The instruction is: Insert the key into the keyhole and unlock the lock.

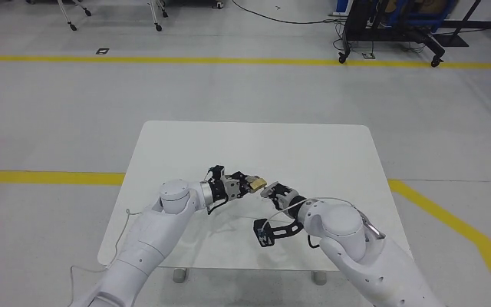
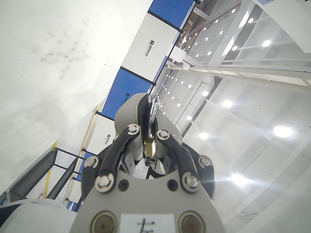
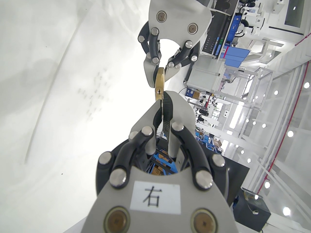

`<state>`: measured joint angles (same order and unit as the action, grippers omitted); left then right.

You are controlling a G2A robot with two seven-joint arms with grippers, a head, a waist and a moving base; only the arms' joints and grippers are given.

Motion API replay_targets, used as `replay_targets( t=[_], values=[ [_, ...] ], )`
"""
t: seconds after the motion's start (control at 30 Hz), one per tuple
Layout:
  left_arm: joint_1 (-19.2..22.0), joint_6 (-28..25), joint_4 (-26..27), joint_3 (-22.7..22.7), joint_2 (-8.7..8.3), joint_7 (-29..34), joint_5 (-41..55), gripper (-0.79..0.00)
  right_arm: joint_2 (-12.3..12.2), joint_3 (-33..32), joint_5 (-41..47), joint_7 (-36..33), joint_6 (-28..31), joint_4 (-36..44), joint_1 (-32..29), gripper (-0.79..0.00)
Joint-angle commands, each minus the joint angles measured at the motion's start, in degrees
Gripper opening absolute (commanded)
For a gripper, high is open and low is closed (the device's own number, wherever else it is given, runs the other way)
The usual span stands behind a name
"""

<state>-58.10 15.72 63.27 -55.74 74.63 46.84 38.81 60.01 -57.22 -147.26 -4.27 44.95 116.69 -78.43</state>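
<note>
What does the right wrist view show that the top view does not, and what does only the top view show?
Only the right wrist view: the keyhole and the thin key pinched in the right end effector. Only the top view: the full outline of the table and the floor's yellow lines. Both: the brass lock held by the left end effector, with the right one close to it.

Your two arms bend inward at the elbows, wrists level, and the grippers meet tip to tip. Your left gripper [image 1: 239, 184] is clamped on the lock [image 1: 255, 183]. Your right gripper [image 1: 273, 189] faces it, fingers pinched on the key [image 3: 160, 112].
</note>
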Motion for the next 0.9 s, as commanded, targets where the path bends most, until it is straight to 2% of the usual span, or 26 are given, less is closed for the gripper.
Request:
replay_targets(
  t=[0.0,0.67,0.87],
  values=[
    [-0.02,0.00,0.04,-0.06,0.00,0.18,0.06,-0.785,0.07,0.21,0.09,-0.03,0.20,-0.32,0.28,-0.785],
    [0.32,0.23,-0.48,-0.18,0.15,0.62,0.00,-0.785,0.74,1.54,0.43,-1.43,2.08,-0.23,2.53,-0.785],
    [0.33,-0.48,-0.41,-0.78,0.05,1.84,0.45,-0.785,0.29,-1.58,4.15,3.33,0.18,0.23,1.36,-0.785]
  ],
)
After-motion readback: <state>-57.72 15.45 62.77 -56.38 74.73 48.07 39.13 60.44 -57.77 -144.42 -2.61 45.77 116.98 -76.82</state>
